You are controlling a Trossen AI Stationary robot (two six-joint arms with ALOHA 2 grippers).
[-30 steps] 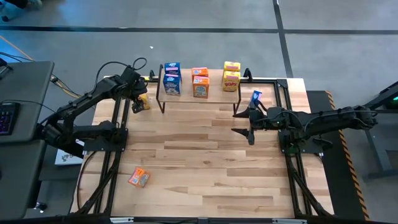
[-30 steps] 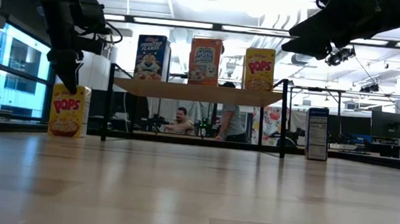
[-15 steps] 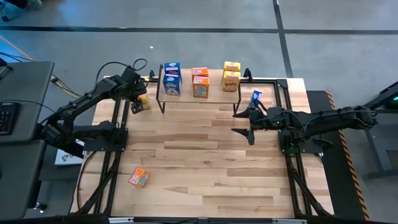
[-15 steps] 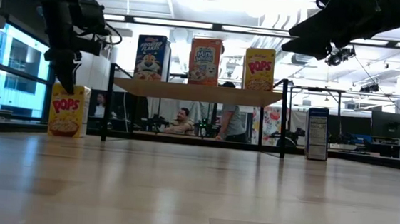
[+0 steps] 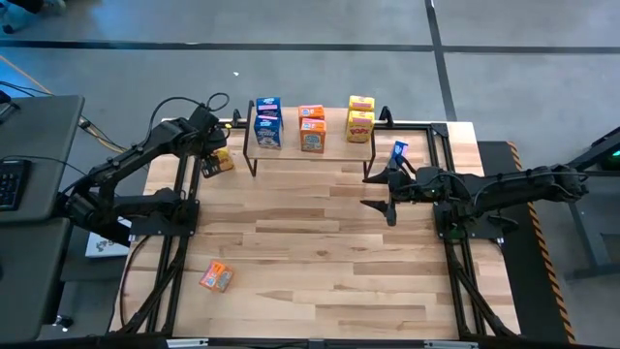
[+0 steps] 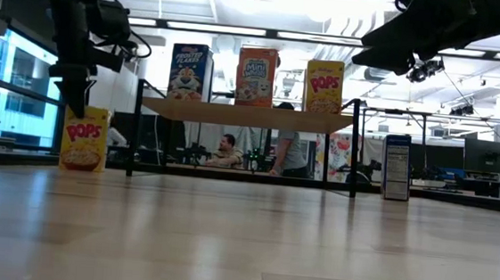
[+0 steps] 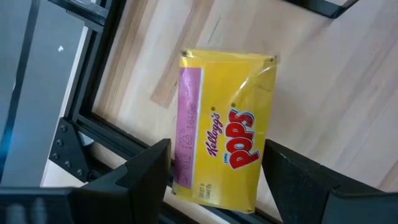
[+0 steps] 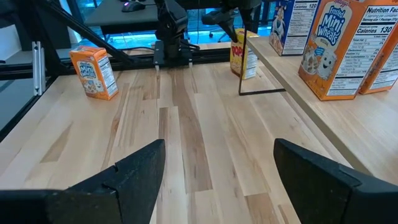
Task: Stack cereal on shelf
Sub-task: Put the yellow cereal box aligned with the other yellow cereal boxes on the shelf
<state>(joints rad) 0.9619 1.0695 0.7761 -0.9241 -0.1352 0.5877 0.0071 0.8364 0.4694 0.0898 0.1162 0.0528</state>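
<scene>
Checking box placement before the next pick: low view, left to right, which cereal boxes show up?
Yellow Pops box standing on the table under the left claw → blue box on the shelf → orange box on the shelf → yellow Pops box on the shelf → blue box on the table.

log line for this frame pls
left tool: open, above yellow Pops box on table | right tool: open, idle by shelf | orange box: lying loose
</scene>
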